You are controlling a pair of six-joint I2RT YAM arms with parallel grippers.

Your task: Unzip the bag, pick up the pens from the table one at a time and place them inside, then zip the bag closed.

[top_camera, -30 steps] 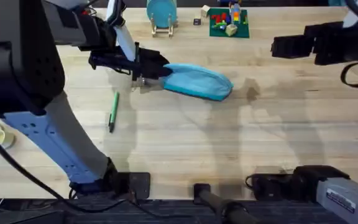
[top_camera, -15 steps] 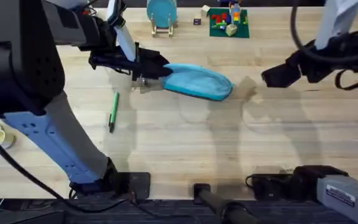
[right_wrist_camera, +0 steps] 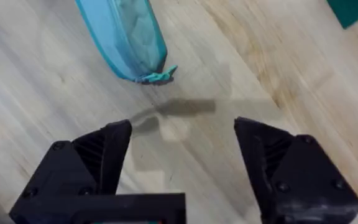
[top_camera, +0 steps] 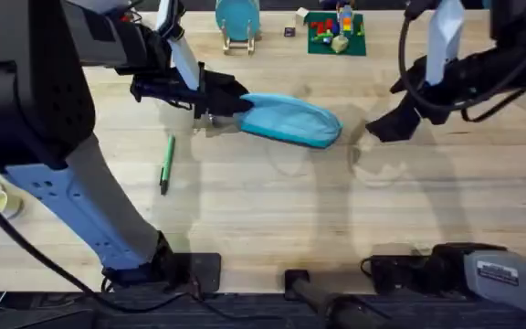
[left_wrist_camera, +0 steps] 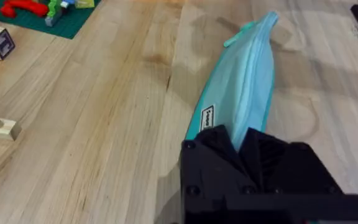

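Overhead first: bag lies on the bench, well short of the toy clutter at the far edge. I see my left end effector at the bag's left end, closed down on the fabric there. Green pen rests flat on the bench, left of the bag and nearer the arm bases, apart from it. My right end effector hangs just off the bag's right end, not touching; from this angle I cannot tell how far it is spread.

Left wrist: bag runs away from the camera, zipper seam up. Left end effector has its black fingers pinched together on the bag's near end, cloth rising between them.

Right wrist: right end effector stands wide open, holding nothing, bare bench between its fingers. Bag's end with a small teal tab lies just beyond the fingertips, clear of them.
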